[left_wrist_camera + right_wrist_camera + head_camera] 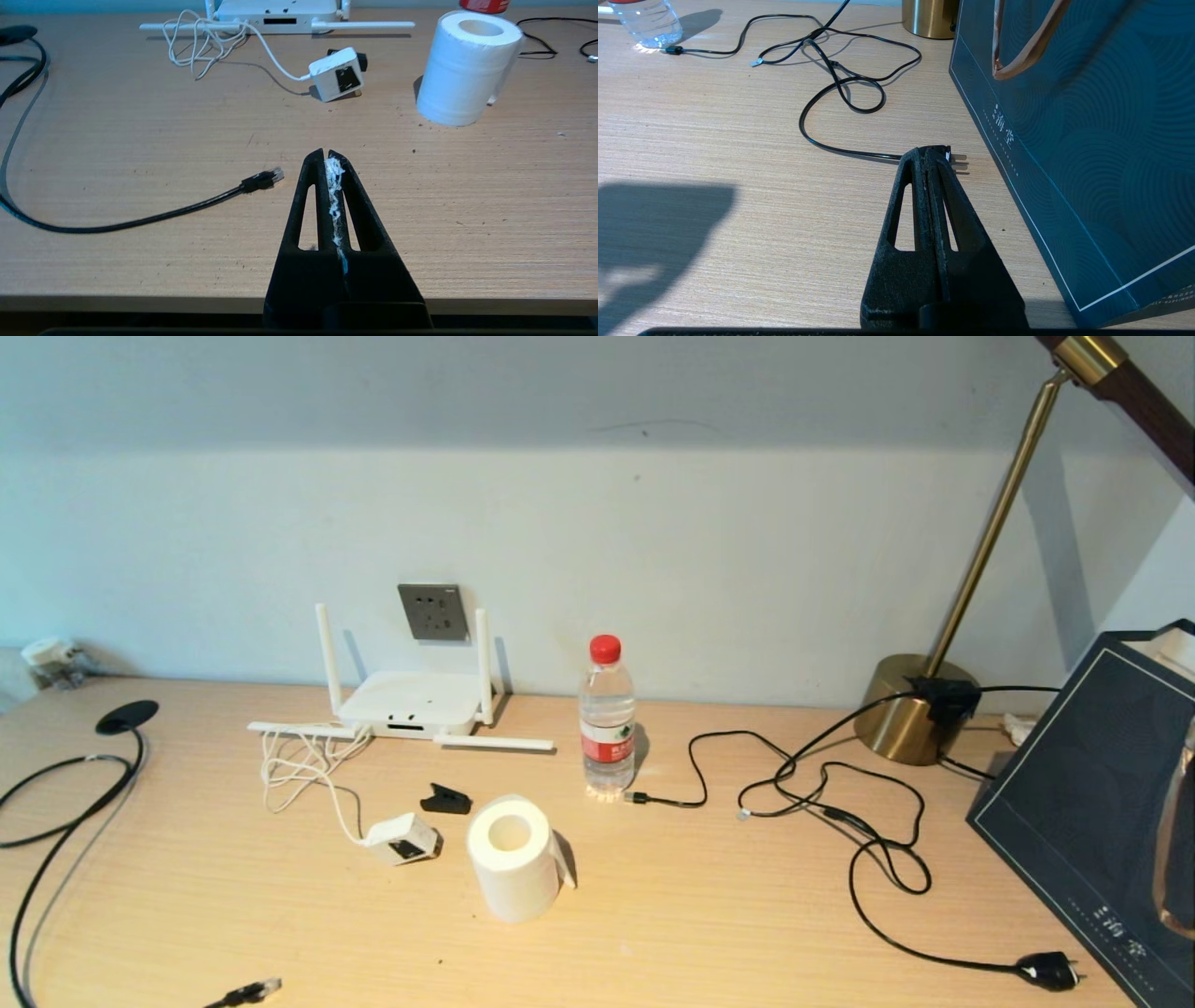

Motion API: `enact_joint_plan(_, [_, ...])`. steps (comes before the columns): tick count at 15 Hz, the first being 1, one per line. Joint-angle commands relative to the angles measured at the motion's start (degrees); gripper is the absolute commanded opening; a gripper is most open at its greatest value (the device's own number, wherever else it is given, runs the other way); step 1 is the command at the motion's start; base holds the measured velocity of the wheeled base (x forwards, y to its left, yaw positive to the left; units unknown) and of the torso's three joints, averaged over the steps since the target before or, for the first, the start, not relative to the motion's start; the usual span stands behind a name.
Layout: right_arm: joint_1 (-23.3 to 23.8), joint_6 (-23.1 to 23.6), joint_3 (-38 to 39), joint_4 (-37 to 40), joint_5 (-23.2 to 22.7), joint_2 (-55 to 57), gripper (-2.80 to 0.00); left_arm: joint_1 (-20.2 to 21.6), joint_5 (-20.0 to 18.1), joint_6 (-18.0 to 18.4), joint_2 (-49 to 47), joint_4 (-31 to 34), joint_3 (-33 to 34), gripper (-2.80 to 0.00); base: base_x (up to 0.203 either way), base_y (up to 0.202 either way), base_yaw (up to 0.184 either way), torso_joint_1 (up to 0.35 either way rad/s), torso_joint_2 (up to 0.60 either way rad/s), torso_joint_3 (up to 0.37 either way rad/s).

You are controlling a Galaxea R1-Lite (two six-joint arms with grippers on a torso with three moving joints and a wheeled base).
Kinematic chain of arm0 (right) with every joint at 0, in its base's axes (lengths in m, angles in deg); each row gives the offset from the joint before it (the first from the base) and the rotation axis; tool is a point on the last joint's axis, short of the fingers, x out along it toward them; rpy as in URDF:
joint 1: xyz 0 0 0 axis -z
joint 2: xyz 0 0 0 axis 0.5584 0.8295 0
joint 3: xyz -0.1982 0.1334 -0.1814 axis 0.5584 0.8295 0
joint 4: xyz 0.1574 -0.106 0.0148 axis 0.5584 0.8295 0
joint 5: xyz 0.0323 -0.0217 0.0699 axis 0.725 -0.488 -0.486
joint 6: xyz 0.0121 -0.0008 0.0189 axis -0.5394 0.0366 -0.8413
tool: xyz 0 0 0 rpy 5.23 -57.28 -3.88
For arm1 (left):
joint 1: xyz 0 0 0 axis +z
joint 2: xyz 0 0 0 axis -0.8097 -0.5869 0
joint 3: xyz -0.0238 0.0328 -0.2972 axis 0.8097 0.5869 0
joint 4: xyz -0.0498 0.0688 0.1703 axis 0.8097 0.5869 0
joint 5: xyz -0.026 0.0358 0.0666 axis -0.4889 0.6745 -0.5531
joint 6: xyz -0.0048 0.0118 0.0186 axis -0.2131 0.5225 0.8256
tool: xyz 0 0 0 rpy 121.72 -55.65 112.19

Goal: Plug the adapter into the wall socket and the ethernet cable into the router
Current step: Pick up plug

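Note:
The white adapter lies on the desk with its dark face toward the front, and its thin white cord runs back to the router. The router sits by the wall under the grey wall socket. The ethernet cable curves along the left side of the desk, and its clear connector lies near the front edge. My left gripper is shut over the front edge. It is just right of the connector and not touching it, with the adapter farther ahead. My right gripper is shut and holds nothing.
A toilet roll stands right of the adapter, with a small black clip behind it. A water bottle stands mid-desk. Thin black cords loop to a black plug. Far right are a brass lamp base and a dark bag.

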Motion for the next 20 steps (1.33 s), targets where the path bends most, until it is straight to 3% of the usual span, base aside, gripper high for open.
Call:
enact_joint_plan(1, [0.0, 0.0, 0.0, 0.0, 0.1, 0.0, -2.8, 0.0, -2.7, 0.2, -2.6, 0.4, -8.3, -2.8, 0.0, 0.0, 0.0, 0.0, 0.0, 0.0])
enact_joint_plan(8, [0.0, 0.0, 0.0, 0.0, 0.1, 0.0, -2.8, -7.1, -8.5, 6.3, -45.7, 1.7, -36.1, -2.8, 0.0, 0.0, 0.0, 0.0, 0.0, 0.0])
enact_joint_plan(11, [0.0, 0.0, 0.0, 0.0, 0.1, 0.0, -2.8, -5.1, -14.7, 11.9, -66.2, 1.8, -50.0, -2.8, 0.0, 0.0, 0.0, 0.0, 0.0, 0.0])
enact_joint_plan(13, [0.0, 0.0, 0.0, 0.0, 0.1, 0.0, -2.8, -0.5, -23.4, 21.0, -78.7, 2.0, -59.3, -2.8, 0.0, 0.0, 0.0, 0.0, 0.0, 0.0])
enact_joint_plan(15, [0.0, 0.0, 0.0, 0.0, 0.0, 0.0, -2.8, 3.8, -35.0, 35.1, -87.6, 4.0, -66.0, -2.8, 0.0, 0.0, 0.0, 0.0, 0.0, 0.0])
enact_joint_plan(16, [0.0, 0.0, 0.0, 0.0, 0.0, 0.0, -2.8, 5.1, -40.7, 41.5, -89.8, 8.4, -67.8, -2.8, 0.0, 0.0, 0.0, 0.0, 0.0, 0.0])
enact_joint_plan(17, [0.0, 0.0, 0.0, 0.0, 0.1, 0.0, -2.8, 5.4, -42.7, 45.8, -90.9, 13.0, -68.8, -2.8, 0.0, 0.0, 0.0, 0.0, 0.0, 0.0])
enact_joint_plan(18, [0.0, 0.0, 0.0, 0.0, 0.0, 0.0, -2.8, 5.1, -43.4, 49.8, -92.0, 17.1, -69.7, 0.0, 0.0, 0.0, 0.0, 0.0, 0.0, 0.0])
enact_joint_plan(20, [0.0, 0.0, 0.0, 0.0, 0.0, 0.0, -2.8, 4.8, -43.6, 57.6, -94.0, 25.9, -72.4, 0.0, 0.0, 0.0, 0.0, 0.0, 0.0, 0.0])
